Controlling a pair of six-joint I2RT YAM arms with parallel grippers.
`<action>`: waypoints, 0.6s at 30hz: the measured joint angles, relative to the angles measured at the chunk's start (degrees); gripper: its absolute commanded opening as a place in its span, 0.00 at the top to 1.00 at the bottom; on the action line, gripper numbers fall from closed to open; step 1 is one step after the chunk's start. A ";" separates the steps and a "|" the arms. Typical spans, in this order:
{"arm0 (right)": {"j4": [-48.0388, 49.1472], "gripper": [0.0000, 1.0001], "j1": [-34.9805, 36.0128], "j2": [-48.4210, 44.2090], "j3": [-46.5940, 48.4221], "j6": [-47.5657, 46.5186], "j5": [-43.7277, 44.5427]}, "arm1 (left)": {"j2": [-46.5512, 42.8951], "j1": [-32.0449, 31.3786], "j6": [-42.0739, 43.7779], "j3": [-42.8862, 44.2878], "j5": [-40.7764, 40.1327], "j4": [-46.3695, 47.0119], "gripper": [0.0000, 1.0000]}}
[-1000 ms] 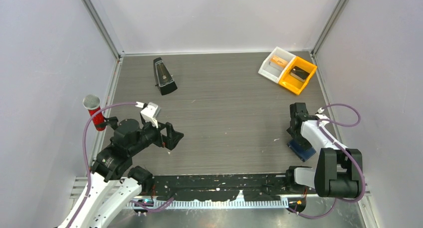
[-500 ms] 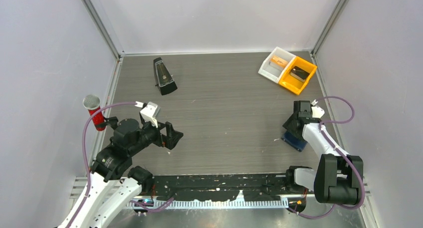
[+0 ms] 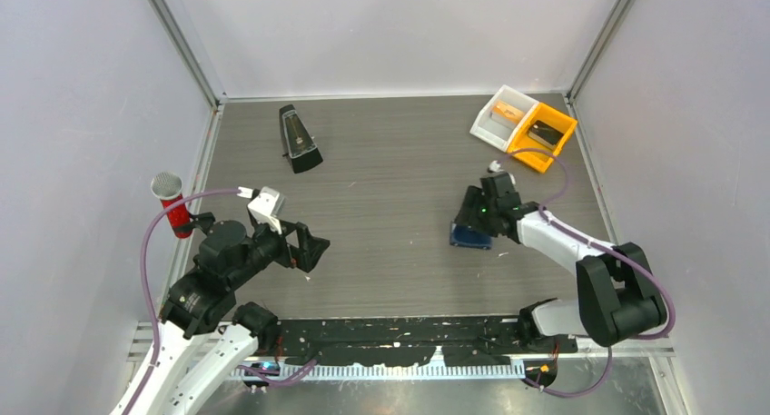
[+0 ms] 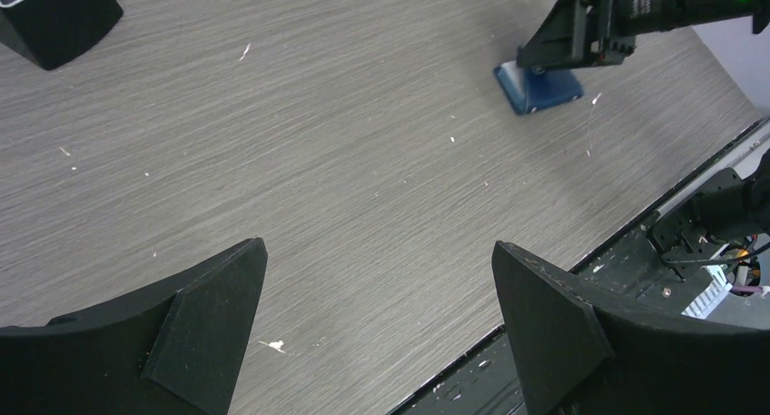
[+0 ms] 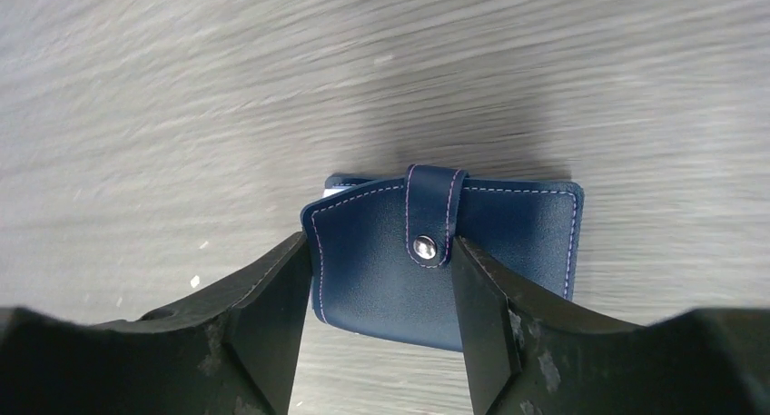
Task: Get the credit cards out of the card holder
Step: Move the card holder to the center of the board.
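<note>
The card holder [image 5: 445, 256] is a dark navy wallet, folded shut with its snap tab fastened. It hangs a little above the table, right of centre [image 3: 470, 236]. My right gripper [image 5: 381, 251] is shut on it: one finger at its left edge, the other across its face beside the snap. The left wrist view shows the card holder [image 4: 542, 86] under the right gripper [image 4: 572, 56]. The credit cards are hidden inside; only a thin white sliver [image 5: 324, 193] peeks out at a corner. My left gripper [image 3: 309, 250] [image 4: 379, 244] stands open and empty over the near left table.
A black metronome [image 3: 298, 139] [image 4: 54, 11] stands at the back left. A white bin [image 3: 490, 124] with an orange block and a yellow bin [image 3: 554, 147] with a dark item sit at the back right. A red-and-grey microphone [image 3: 172, 203] stands at the left edge.
My right gripper has swung left from the table's right edge toward the centre, carrying the card holder with it. The left gripper has barely shifted.
</note>
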 measured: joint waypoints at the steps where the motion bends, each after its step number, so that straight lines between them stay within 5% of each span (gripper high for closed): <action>1: 0.70 0.37 2.23 0.94 0.55 -0.13 -0.72 | -0.39 0.00 -0.02 0.00 -0.09 -0.04 0.01; 10: 0.46 0.32 23.08 5.81 4.98 -3.56 -2.86 | -1.29 0.00 -0.04 0.00 -0.22 -0.04 0.01; 18: -1.16 0.23 31.12 6.08 6.27 -3.26 -3.19 | -1.03 0.00 -1.33 0.11 0.07 -0.09 0.01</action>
